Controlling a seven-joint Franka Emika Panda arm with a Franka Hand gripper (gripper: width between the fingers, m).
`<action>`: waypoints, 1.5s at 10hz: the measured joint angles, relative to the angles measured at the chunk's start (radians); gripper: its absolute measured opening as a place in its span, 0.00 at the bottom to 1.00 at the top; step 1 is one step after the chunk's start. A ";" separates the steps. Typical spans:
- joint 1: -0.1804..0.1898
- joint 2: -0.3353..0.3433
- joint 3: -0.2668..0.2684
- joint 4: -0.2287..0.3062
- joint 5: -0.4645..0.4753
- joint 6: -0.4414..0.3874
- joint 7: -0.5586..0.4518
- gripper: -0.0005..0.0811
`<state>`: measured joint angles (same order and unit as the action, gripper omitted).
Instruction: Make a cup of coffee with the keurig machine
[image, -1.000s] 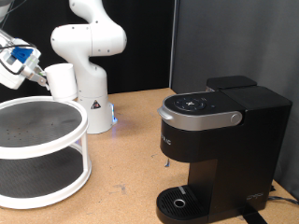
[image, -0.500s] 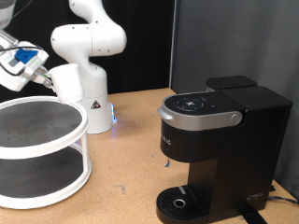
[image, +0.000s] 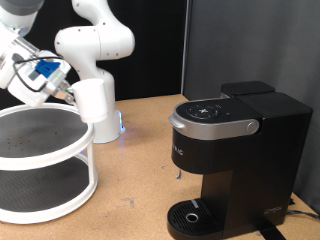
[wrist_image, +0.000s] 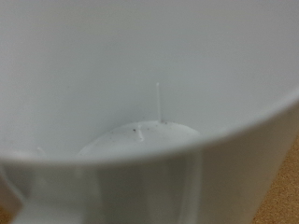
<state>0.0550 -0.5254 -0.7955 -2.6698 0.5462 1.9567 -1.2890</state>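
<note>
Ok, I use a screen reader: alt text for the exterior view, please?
The gripper carries the white cup above a white two-tier stand at the exterior view's left. The black keurig machine sits at right, lid shut, drip tray bare.

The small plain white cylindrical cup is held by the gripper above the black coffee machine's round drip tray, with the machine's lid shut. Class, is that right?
Not quite. The exterior view shows the small plain white cylindrical cup in the gripper beside the white two-tier round shelf, far from the drip tray. The boxy black keurig machine does have its lid shut.
</note>
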 joint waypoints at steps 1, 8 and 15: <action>0.025 0.021 0.014 0.001 0.016 0.024 0.019 0.09; 0.120 0.091 0.027 0.000 0.139 0.140 0.015 0.09; 0.217 0.147 0.093 0.001 0.262 0.258 0.037 0.09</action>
<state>0.2722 -0.3784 -0.7027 -2.6685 0.8078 2.2147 -1.2520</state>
